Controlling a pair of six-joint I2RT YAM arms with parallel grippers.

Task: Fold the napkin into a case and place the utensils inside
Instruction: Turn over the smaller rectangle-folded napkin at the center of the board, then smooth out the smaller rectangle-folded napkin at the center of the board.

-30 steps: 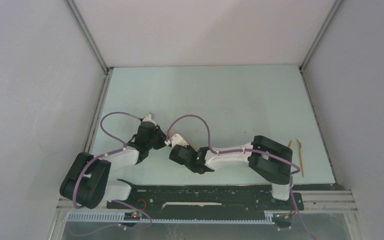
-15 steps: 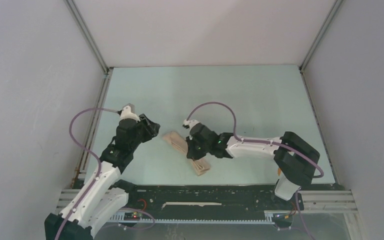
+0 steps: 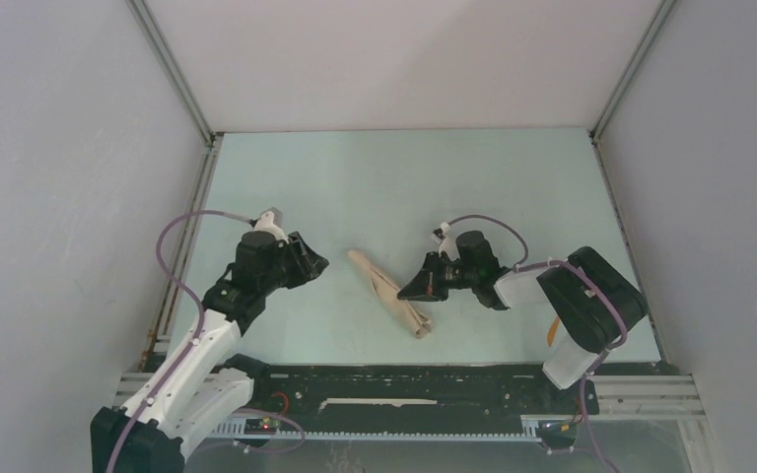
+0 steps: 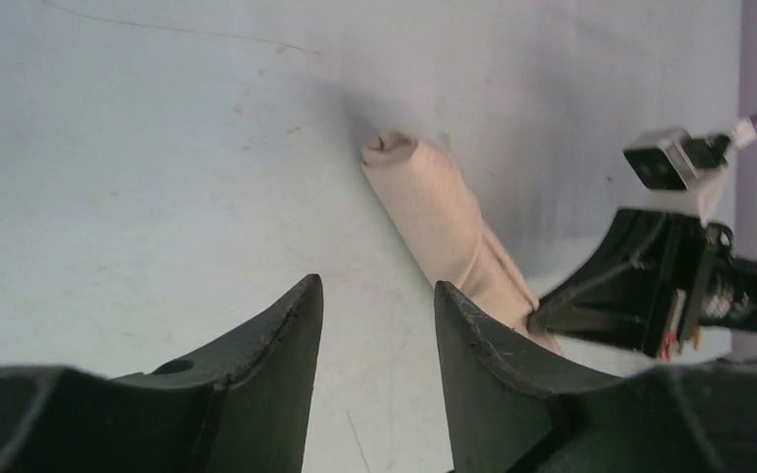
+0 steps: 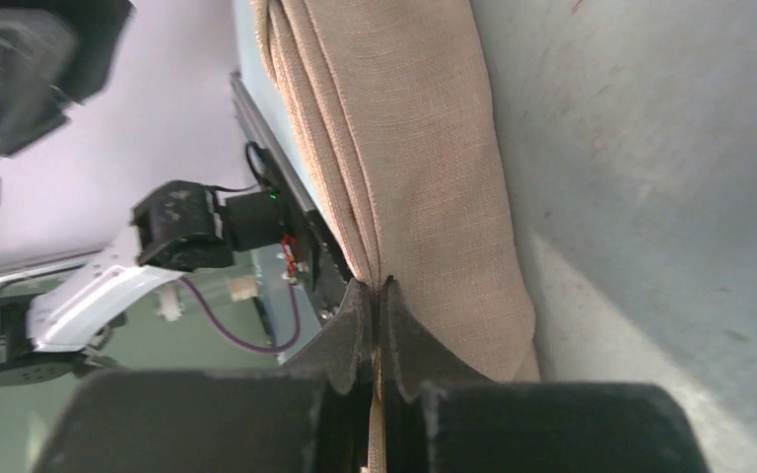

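The napkin (image 3: 379, 281) lies folded into a narrow beige case, slanting from upper left to lower right on the pale green table (image 3: 404, 187). My right gripper (image 3: 406, 293) touches its right edge. In the right wrist view that gripper (image 5: 378, 284) is shut on a fold of the cloth (image 5: 424, 148). An orange utensil (image 3: 551, 330) shows partly behind the right arm. My left gripper (image 3: 317, 264) stands open left of the napkin, apart from it. In the left wrist view it (image 4: 375, 286) holds nothing, with the rolled end (image 4: 424, 192) ahead.
Grey enclosure walls and metal corner rails (image 3: 172, 79) bound the table on three sides. A black rail (image 3: 404, 379) runs along the near edge by the arm bases. The right arm's bulky elbow (image 3: 591, 296) sits over the table's right side.
The folded napkin has come into view and turned narrower. My left gripper has opened and risen. The right arm has pulled rightward, and the sticks at the right are partly covered.
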